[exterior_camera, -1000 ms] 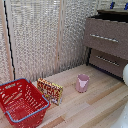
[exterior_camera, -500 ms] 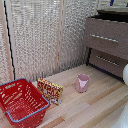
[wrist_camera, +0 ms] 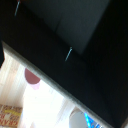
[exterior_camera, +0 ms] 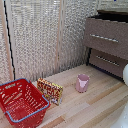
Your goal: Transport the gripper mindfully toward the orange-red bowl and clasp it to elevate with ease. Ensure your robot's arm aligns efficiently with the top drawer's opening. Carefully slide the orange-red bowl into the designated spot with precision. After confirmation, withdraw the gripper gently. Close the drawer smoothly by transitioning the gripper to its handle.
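Standing on the wooden floor [exterior_camera: 95,107] was a pink cup [exterior_camera: 82,83], near a snack box [exterior_camera: 50,91] and a red basket [exterior_camera: 20,102] | top drawer [exterior_camera: 106,37] with its handle [exterior_camera: 105,38] at the exterior view's right | arm [exterior_camera: 125,75] only at the edge | orange-red bowl not visible in either view | gripper [wrist_camera: 89,120] barely visible, jaws: cannot tell.

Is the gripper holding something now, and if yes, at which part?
It cannot be told: only a blue fingertip of the gripper shows, and the orange-red bowl appears in neither view.
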